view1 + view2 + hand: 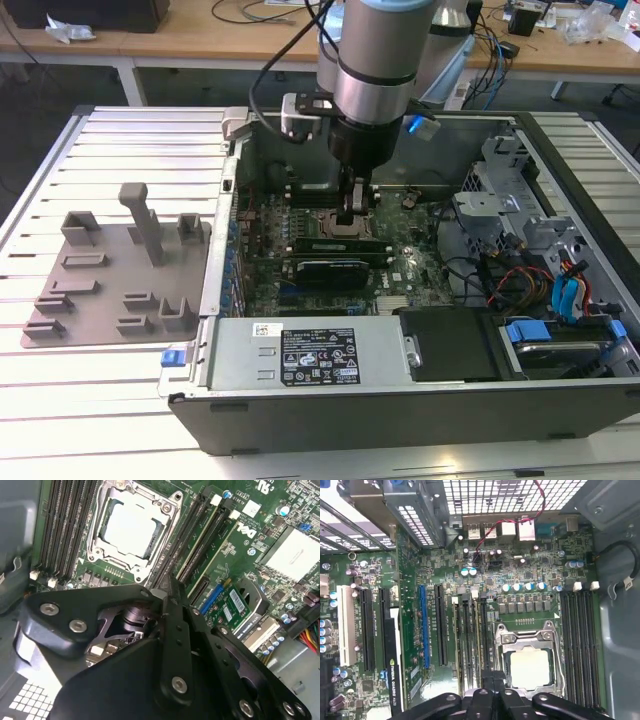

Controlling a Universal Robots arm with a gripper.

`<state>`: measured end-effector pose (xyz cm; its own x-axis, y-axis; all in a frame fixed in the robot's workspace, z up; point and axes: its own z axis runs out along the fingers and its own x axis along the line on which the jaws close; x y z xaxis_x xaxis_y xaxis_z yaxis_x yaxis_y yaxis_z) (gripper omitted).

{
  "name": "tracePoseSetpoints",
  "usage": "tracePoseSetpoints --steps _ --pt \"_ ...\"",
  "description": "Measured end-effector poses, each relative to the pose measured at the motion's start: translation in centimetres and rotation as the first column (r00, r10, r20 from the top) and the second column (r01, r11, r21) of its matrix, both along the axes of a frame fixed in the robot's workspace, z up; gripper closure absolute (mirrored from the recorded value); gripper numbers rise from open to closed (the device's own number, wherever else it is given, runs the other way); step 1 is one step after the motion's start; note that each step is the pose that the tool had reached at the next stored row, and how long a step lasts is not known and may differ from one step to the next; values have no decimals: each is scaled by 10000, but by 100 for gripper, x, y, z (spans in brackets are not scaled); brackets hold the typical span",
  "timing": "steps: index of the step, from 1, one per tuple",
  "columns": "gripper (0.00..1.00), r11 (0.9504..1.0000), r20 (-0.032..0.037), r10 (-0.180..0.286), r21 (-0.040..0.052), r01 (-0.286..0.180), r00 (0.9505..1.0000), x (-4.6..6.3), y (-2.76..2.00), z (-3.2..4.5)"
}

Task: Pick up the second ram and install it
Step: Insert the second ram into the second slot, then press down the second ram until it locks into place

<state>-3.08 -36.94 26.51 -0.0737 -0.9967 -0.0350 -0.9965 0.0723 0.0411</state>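
My gripper point(352, 212) hangs inside the open computer case, low over the motherboard point(400, 275) beside the CPU socket point(330, 222). Its two black fingers are shut tip to tip in both wrist views, at the gripper point(169, 591) and the gripper point(493, 679), with nothing showing between them. The tips sit over one end of the long black memory slots point(200, 540) that run beside the CPU socket point(131, 527). A thin, long, dull green-grey stick, seemingly the second ram point(338, 244), stands along those slots just below the fingertips. I cannot tell whether the fingertips touch it.
A grey plastic tray point(120, 270) with upright pegs lies on the slatted table at the exterior view's left. A black expansion card point(325, 268), the power supply point(300, 355), a drive cage point(500, 200) and loose cables point(560, 290) crowd the case.
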Motion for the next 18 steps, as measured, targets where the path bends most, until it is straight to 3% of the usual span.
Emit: tracePoseSetpoints --steps 4,7,15,17,18 --pt "89 10000 -2 -1 -5 1 10000 33 0 -1" --pt "89 10000 -8 0 -23 0 10000 243 0 -25" --pt "89 10000 -9 0 -22 0 10000 246 0 -25" --pt "89 10000 -45 1 -22 -1 10000 386 0 -101" --pt "89 10000 -47 1 -22 -1 10000 405 -1 -134"
